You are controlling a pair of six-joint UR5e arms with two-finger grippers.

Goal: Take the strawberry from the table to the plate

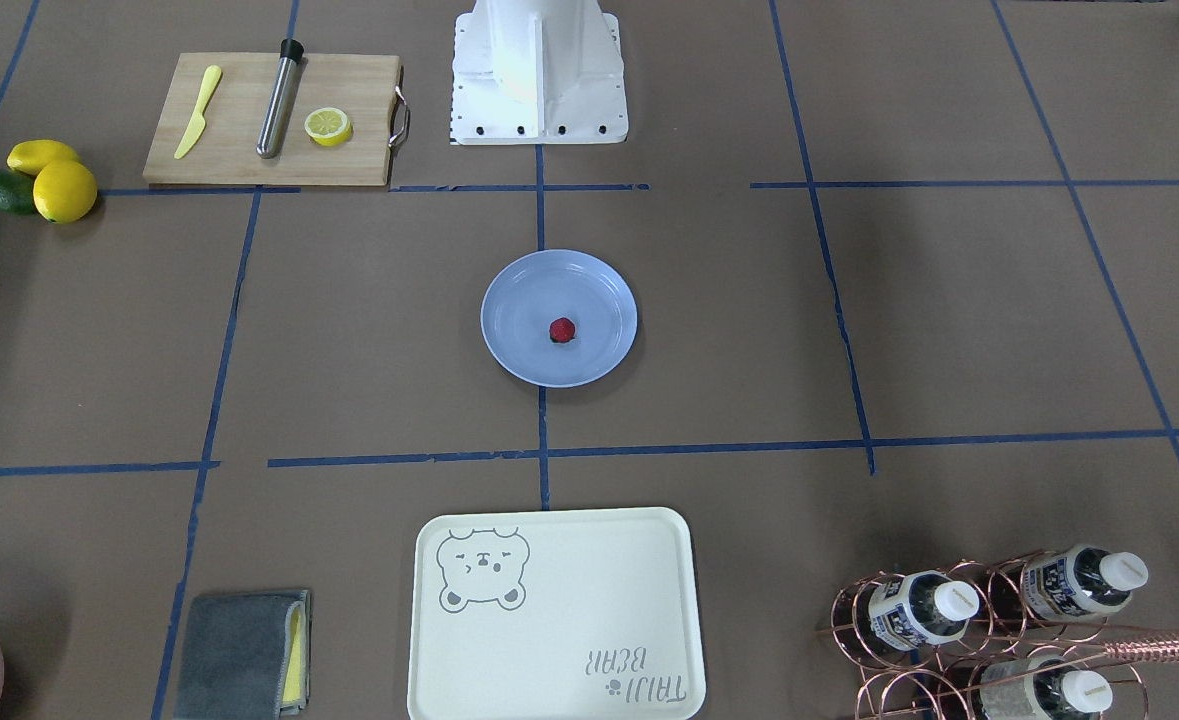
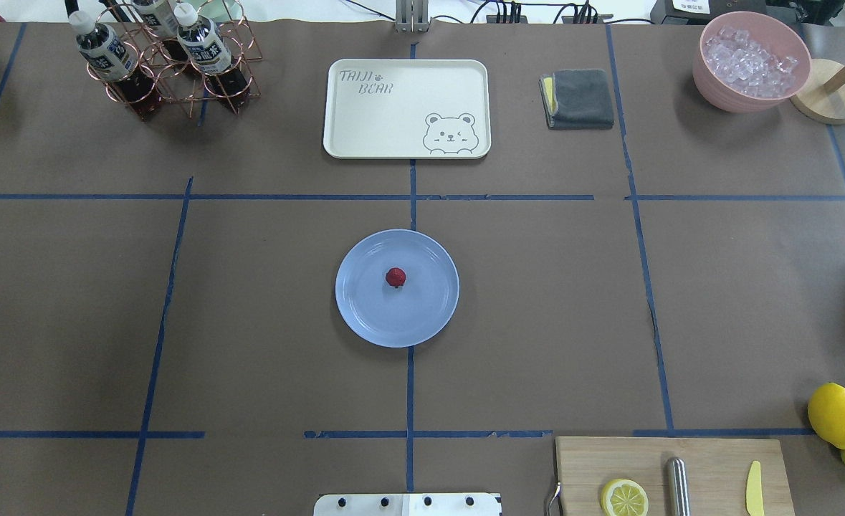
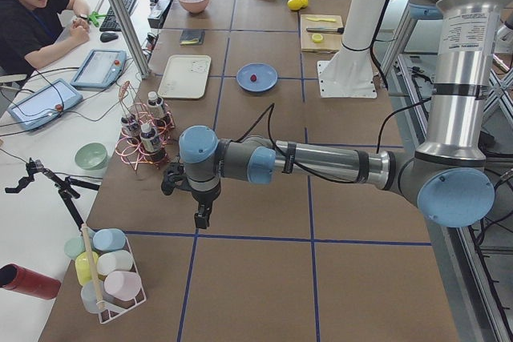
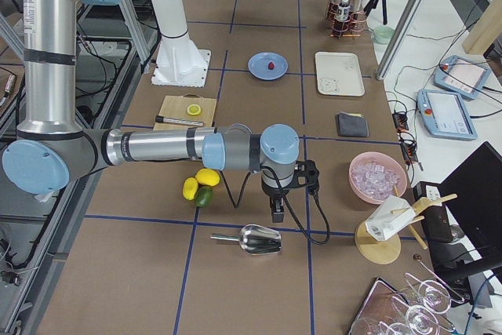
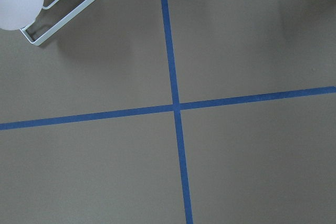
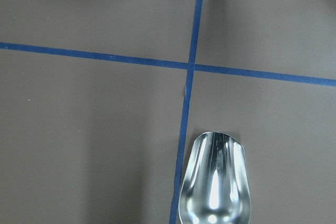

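The small dark-red strawberry [image 2: 395, 276] [image 1: 562, 330] lies near the middle of the light-blue plate [image 2: 365, 315] [image 1: 509, 350], which sits at the centre of the brown table [image 2: 250, 322]. Neither gripper shows in the overhead or front views. In the left side view my left gripper [image 3: 203, 218] points down over the table's left end, far from the plate [image 3: 245, 83]. In the right side view my right gripper [image 4: 276, 213] hangs over the right end beside a metal scoop [image 4: 259, 238]. I cannot tell whether either one is open or shut.
A cream bear tray [image 2: 365, 129], grey cloth [image 2: 581, 99], bottle rack [image 2: 164, 64] and pink ice bowl [image 2: 750, 61] line the far edge. A cutting board [image 2: 709, 459] with a lemon half, and lemons [image 2: 836, 414], lie near right. A person [image 3: 36, 22] sits beside the table.
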